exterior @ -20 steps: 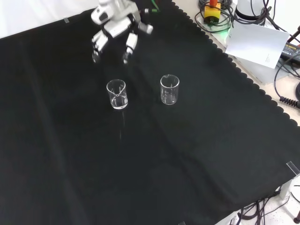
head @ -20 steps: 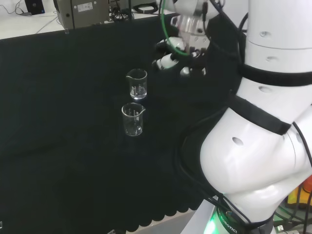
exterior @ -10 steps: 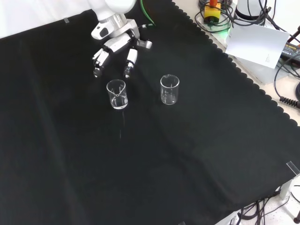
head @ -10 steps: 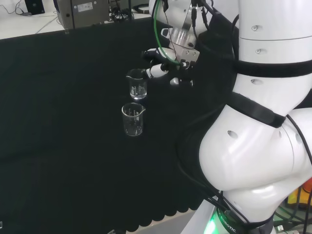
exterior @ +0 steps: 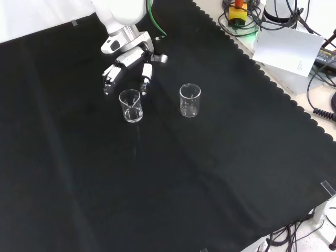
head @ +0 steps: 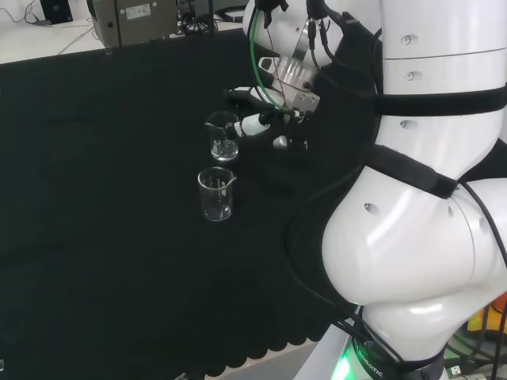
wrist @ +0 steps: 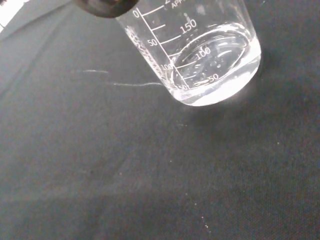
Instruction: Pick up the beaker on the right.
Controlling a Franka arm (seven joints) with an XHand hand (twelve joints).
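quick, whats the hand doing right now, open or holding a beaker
Hand: open, fingers spread just above and behind the left beaker in the front view, holding nothing.

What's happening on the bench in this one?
The arm is reaching its hand down toward one of two clear beakers on the black cloth. In the front view the fingers are spread and relaxed just above and behind the left beaker, not closed round it. The other beaker stands apart to its right, untouched. Both stand upright on the cloth; nothing is lifted. In the head view the hand sits beside the farther beaker.
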